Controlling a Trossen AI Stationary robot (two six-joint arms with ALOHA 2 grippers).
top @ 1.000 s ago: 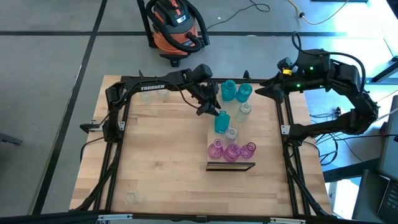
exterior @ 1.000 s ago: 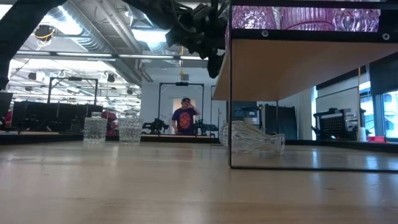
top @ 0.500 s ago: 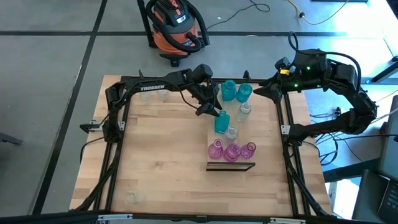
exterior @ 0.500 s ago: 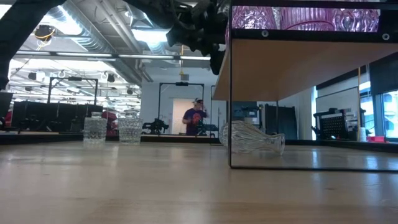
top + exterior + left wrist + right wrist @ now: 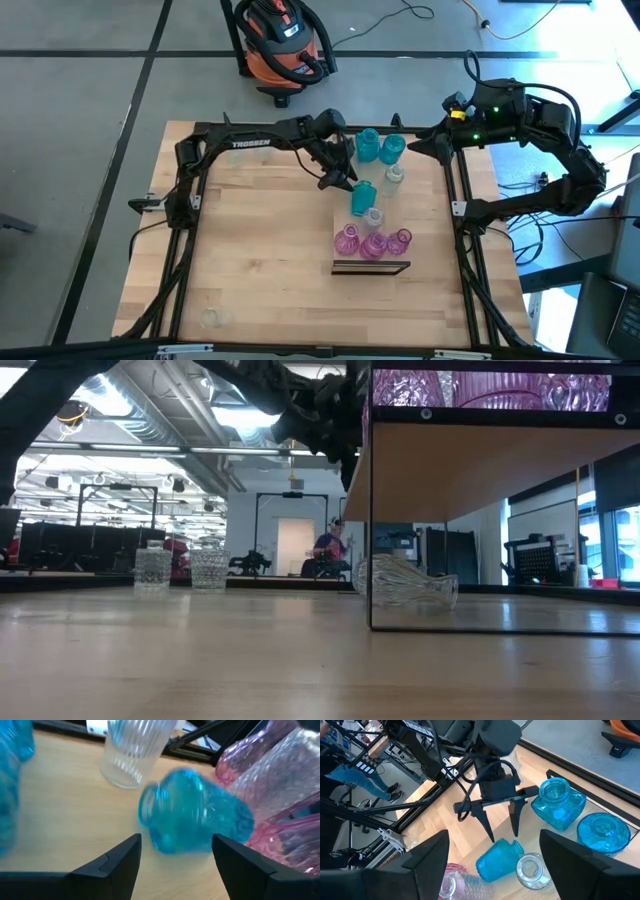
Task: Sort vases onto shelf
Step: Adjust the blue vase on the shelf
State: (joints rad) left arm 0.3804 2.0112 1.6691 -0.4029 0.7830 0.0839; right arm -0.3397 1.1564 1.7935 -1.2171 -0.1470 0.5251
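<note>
The shelf [image 5: 402, 205] is a raised light-wood board on a black frame. On it stand two teal vases [image 5: 368, 145], clear vases [image 5: 393, 177] and three pink vases [image 5: 373, 244]. Another teal vase [image 5: 496, 861] lies tipped on the board, its mouth [image 5: 150, 811] toward my left gripper [image 5: 504, 836]. That gripper is open, its fingertips just short of the mouth end. My right gripper [image 5: 422, 145] hovers open, high by the table's far right corner, with nothing between its fingers. My left gripper comes at the tipped teal vase slanting down from the table's far left. Its fingertips [image 5: 516, 833] stand on either side of the mouth end. I cannot tell whether either touches the glass.
A clear vase [image 5: 405, 582] lies on the tabletop under the shelf. Clear vases [image 5: 153, 570] stand at the far left, and another one [image 5: 210, 318] at the near left corner. A vacuum cleaner [image 5: 285, 40] sits on the floor. A person [image 5: 330, 550] is far behind the table.
The teal vase in front of my left gripper has shifted a little toward the table's right edge and shows blurred in the left wrist view. The person in the room behind has walked toward the right.
</note>
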